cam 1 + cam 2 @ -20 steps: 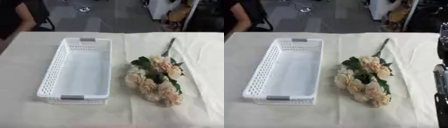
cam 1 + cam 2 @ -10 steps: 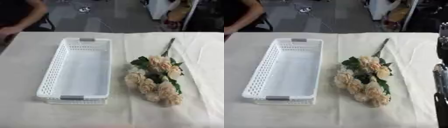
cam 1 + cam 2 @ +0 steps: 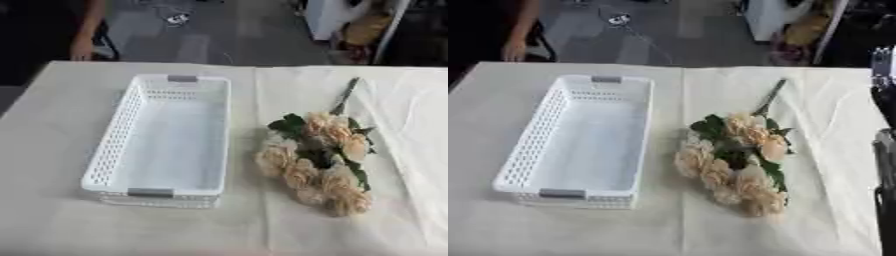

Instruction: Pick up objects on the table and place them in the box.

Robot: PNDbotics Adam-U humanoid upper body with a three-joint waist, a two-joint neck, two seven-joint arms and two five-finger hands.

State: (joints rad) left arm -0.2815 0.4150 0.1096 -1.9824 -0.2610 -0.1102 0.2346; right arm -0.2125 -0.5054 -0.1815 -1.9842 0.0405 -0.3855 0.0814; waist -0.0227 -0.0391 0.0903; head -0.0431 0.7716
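Left eye view has the bunch of flowers [image 3: 319, 160] lying flat on the table [image 3: 52, 125], around 3 o'clock of the picture's middle. It's a cluster of peach and cream blooms with dark green leaves tucked between them, and the blooms run down toward 5 o'clock. The stem [image 3: 343, 96] sticks out of the top of the bunch, pointing up toward 1 o'clock and the far edge of the table.

Just beside it, at 9 o'clock of the bunch, sits the box [image 3: 118, 145], a long white basket with perforated side walls and a grey handle tab at each short end. It's apart from the flowers, not touching, and nothing's in it. It runs lengthwise away from the camera, slightly askew.

Everything sits on a cream cloth with a crease running down between the basket and the bunch.

Right eye view shows a dark bit of the robot [image 3: 884, 150] along the 3 o'clock edge, near the flowers but clear of them. Can't make out either hand, so can't tell whether they're apart or together, or how far open they are.
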